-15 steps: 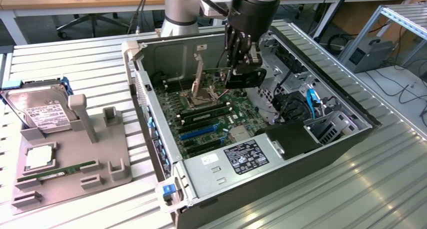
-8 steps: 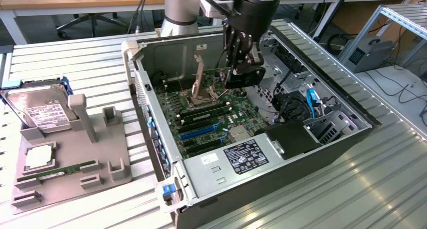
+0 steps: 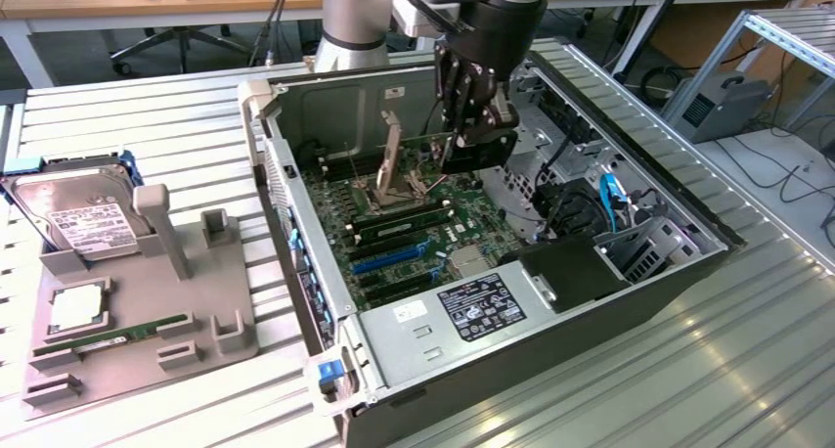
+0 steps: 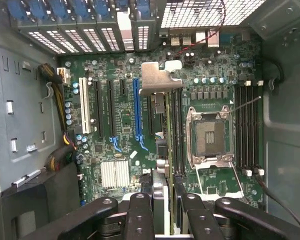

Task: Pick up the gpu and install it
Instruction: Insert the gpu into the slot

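Observation:
My gripper hangs inside the open computer case, shut on the gpu, which shows as a dark block below the fingers. In the wrist view the gpu is seen edge-on, and its silver bracket points toward the case's rear slot covers. The gripper clamps the card from both sides. The card hovers above the motherboard, just beside the long blue slot. It does not touch the board.
An open CPU socket and memory slots lie beside the card. A grey fixture at the exterior view's left holds a hard drive, a RAM stick and a chip. Cables and a drive cage crowd the case's far side.

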`<state>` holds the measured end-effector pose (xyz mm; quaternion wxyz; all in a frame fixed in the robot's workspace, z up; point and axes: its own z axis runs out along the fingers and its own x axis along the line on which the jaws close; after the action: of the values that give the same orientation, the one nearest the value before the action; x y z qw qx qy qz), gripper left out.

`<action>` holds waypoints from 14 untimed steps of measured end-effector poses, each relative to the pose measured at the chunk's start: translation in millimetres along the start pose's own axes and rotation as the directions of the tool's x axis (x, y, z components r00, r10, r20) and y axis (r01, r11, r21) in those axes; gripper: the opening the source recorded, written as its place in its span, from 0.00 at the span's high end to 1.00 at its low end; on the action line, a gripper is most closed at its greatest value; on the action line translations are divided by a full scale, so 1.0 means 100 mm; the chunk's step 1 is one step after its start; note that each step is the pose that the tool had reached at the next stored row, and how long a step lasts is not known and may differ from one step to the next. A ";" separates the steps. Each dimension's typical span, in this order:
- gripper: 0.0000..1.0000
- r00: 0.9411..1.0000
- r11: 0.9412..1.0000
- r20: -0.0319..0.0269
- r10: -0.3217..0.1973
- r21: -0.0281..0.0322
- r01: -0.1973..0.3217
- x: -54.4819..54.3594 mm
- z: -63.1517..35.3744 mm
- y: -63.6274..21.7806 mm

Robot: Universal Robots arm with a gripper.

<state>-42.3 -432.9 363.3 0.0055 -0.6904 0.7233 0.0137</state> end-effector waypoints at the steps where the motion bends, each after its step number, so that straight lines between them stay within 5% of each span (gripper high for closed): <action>1: 0.73 1.000 1.000 0.000 -0.006 0.000 0.006 0.00 0.000 0.000; 14: 0.73 0.997 0.997 -0.001 -0.080 -0.002 0.080 0.00 0.001 0.000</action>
<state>-42.3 -433.0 363.2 0.0050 -0.7189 0.6950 0.0139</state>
